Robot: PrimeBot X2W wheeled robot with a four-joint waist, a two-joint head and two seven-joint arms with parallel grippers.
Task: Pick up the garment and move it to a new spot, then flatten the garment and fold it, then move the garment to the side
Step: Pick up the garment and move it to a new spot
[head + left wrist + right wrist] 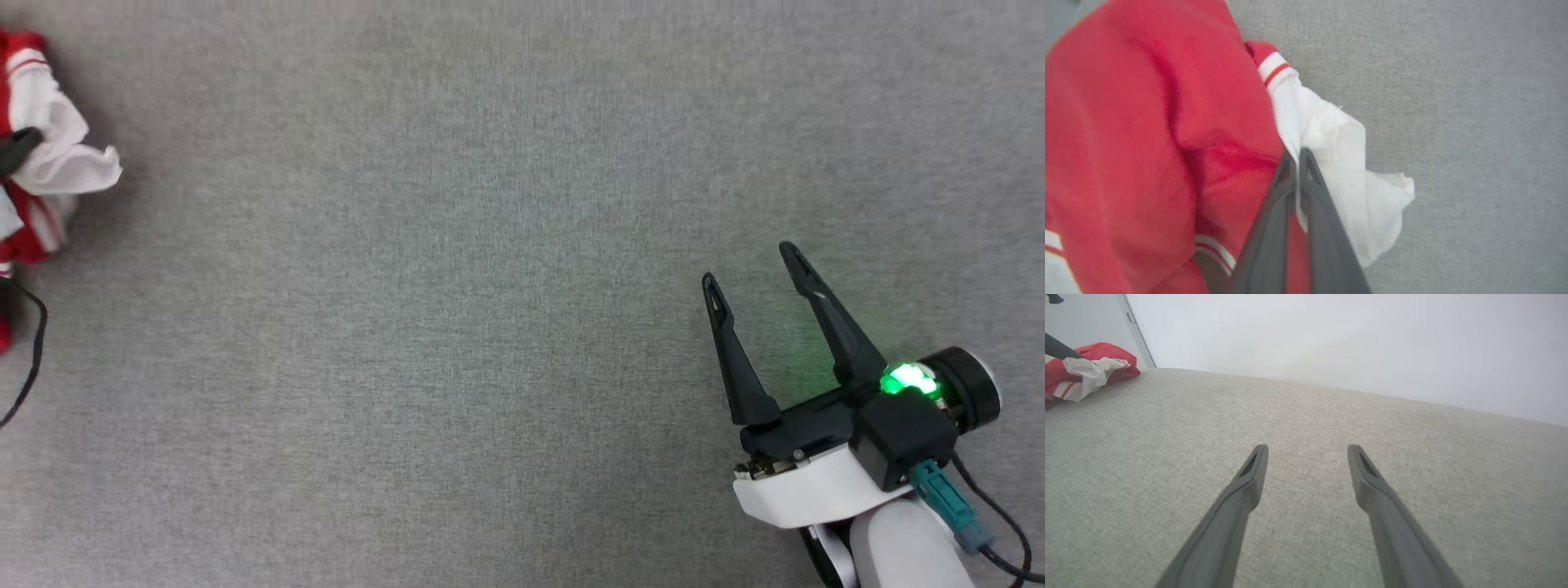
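Red cloth is bunched up around the left hand (1296, 157). It is the garment (1147, 143), a red shirt with a white sleeve (1331, 163) and a thin red and white stripe (1276, 71) at the sleeve's end. The left hand's two dark fingers (1274, 228) are pressed together with cloth pinched between the tips, right where the red part meets the white sleeve. Seen from that hand, the red part lies on the left of the fingers and the white sleeve hangs out on the right. The garment is crumpled, not flat. I cannot tell if the pinched part is lifted or resting on the counter (1474, 122).

From the head view, the right hand (749, 265) is over the grey cloth counter, well apart from the garment, which is far off to that hand's left. Its two long fingers are spread wide with nothing between them. A green light (906, 380) glows on the wrist behind the fingers.

From the right wrist view, the garment is a small red and white heap far away to the left of the right hand's fingers, near a pale wall (1331, 343).
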